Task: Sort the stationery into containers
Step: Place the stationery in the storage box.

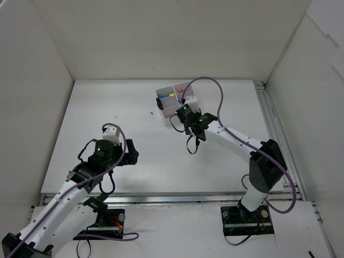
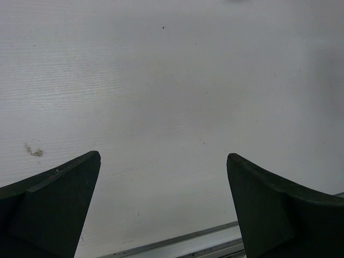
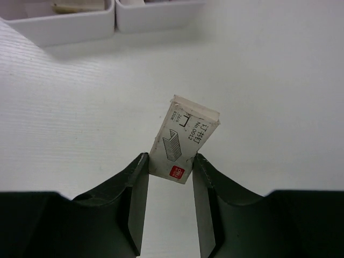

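Observation:
My right gripper (image 3: 169, 164) is shut on the lower end of a small white staples box (image 3: 184, 140) with black print and a red label, held well above the table. The white compartment organiser (image 3: 59, 27) lies a short way ahead of it, with a beige item (image 3: 75, 5) in one cell. In the top view the right gripper (image 1: 185, 115) hovers at the organiser's (image 1: 173, 99) near edge, and the box is hidden under it. The cells hold yellow-green (image 1: 171, 95) and pink (image 1: 185, 86) items. My left gripper (image 2: 164, 161) is open and empty over bare table.
A metal rail (image 2: 177, 244) runs along the table's near edge just below the left gripper (image 1: 129, 153). White walls enclose the table on the left, back and right. A small dark smudge (image 2: 33, 151) marks the tabletop.

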`<state>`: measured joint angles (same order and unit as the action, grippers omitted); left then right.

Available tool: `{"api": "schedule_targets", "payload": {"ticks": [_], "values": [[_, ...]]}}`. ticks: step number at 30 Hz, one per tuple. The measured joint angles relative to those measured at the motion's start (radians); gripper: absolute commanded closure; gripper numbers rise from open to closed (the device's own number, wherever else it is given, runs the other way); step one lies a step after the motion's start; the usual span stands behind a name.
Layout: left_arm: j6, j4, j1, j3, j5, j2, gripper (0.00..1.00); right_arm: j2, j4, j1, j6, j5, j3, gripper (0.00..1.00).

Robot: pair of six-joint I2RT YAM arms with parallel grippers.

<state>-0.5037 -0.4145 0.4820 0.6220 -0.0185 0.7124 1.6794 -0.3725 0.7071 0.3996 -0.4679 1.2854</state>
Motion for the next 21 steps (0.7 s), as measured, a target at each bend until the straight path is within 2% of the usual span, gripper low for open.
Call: {"api": "schedule_targets", "payload": {"ticks": [3, 6, 13, 17, 21], "values": [[0.005, 0.0, 0.0, 0.0, -0.011, 0.0, 0.0, 0.0, 0.058, -0.011, -0.315, 0.043, 0.045, 1.0], [0.006, -0.006, -0.007, 0.003, -0.017, 0.004, 0.01, 0.002, 0.079, -0.05, -0.631, 0.199, 0.066, 1.0], [0.006, -0.016, -0.019, 0.06, -0.048, 0.021, 0.01, 0.082, 0.092, -0.145, -1.226, 0.387, 0.161, 1.0], [0.006, -0.006, -0.023, 0.072, -0.074, 0.023, 0.0, 0.136, 0.083, -0.198, -1.486, 0.488, 0.197, 1.0], [0.006, -0.007, -0.028, 0.075, -0.106, 0.049, 0.0, 0.209, 0.056, -0.254, -1.68, 0.578, 0.279, 0.98]]}}
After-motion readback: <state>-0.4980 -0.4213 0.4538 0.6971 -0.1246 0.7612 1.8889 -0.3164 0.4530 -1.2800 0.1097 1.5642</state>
